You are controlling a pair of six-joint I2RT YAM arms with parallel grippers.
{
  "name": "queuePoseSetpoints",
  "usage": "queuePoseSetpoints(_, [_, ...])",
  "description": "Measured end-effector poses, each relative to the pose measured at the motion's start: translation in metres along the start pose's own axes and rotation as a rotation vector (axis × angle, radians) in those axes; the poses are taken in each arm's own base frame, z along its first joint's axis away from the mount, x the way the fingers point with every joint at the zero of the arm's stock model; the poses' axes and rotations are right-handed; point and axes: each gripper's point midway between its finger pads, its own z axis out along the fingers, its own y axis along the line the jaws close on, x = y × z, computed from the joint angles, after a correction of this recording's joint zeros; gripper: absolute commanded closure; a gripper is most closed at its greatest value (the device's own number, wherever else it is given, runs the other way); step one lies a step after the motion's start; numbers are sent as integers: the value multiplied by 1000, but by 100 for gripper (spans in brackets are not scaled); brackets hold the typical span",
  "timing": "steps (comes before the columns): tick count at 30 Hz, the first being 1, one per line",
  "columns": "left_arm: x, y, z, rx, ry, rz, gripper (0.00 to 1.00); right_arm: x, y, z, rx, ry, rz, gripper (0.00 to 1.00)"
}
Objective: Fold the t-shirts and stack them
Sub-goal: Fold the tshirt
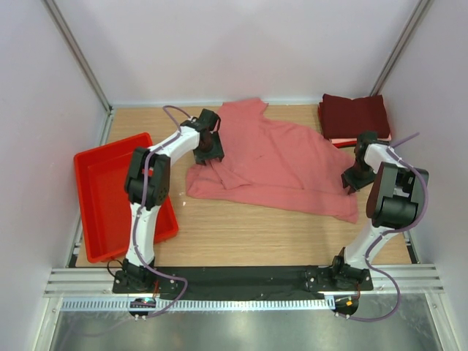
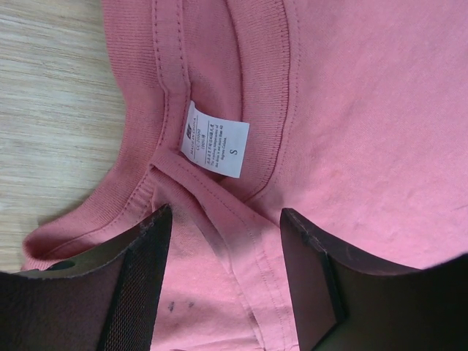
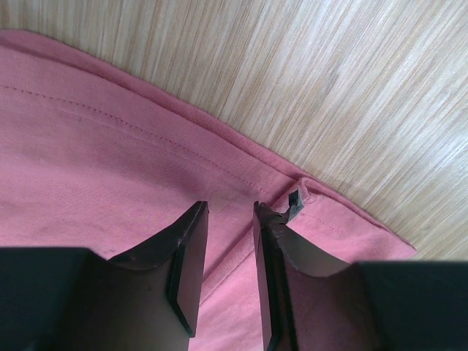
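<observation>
A salmon-pink t-shirt (image 1: 270, 157) lies spread and rumpled on the middle of the wooden table. My left gripper (image 1: 208, 150) hangs over its left side. In the left wrist view the gripper (image 2: 225, 213) is wide open just above the collar, next to the white size label (image 2: 214, 149). My right gripper (image 1: 355, 178) is at the shirt's right edge. In the right wrist view its jaws (image 3: 228, 207) stand a narrow gap apart over the hem (image 3: 241, 157), with flat cloth showing between them. Folded dark maroon t-shirts (image 1: 356, 115) are stacked at the back right on a thin pale layer (image 1: 342, 142).
A red plastic tray (image 1: 89, 191) sits at the left edge of the table, beside the left arm. White walls with metal posts close in the back and sides. Bare wood (image 1: 248, 234) lies between the pink shirt and the arm bases.
</observation>
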Motion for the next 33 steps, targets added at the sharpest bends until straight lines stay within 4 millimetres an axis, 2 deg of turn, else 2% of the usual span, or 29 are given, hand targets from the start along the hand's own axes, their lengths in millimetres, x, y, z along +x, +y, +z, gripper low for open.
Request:
queuePoseSetpoints(2, [1, 1, 2, -3, 4, -1, 38, 0, 0, 0, 1, 1, 0, 63])
queuePoseSetpoints(6, [1, 1, 2, -4, 4, -2, 45, 4, -4, 5, 9, 6, -3, 67])
queuePoseSetpoints(9, [1, 1, 3, -4, 5, -5, 62, 6, -5, 7, 8, 6, -3, 76])
queuePoseSetpoints(10, [1, 1, 3, -5, 5, -3, 72, 5, -4, 7, 5, 4, -2, 82])
queuePoseSetpoints(14, [0, 0, 3, -6, 2, -1, 89, 4, -2, 6, -1, -4, -6, 93])
queuePoseSetpoints(15, [-1, 0, 3, -5, 0, -1, 94, 4, -3, 6, 1, -7, -8, 99])
queuePoseSetpoints(16, [-2, 0, 2, -5, -1, 0, 96, 4, -4, 6, 2, -11, -9, 99])
queuePoseSetpoints(20, [-2, 2, 0, -27, -4, 5, 96, 2, -6, 2, 0, -27, -5, 99])
queuePoseSetpoints(24, [-1, 7, -4, -66, -14, 18, 75, 0, -7, -3, -8, -40, -4, 99])
queuePoseSetpoints(31, [-4, 9, -17, -87, -35, 23, 74, 2, -9, -2, -9, -40, -5, 99])
queuePoseSetpoints(33, [-5, 9, -17, -87, -37, 23, 78, 2, -10, -2, -11, -41, -5, 99])
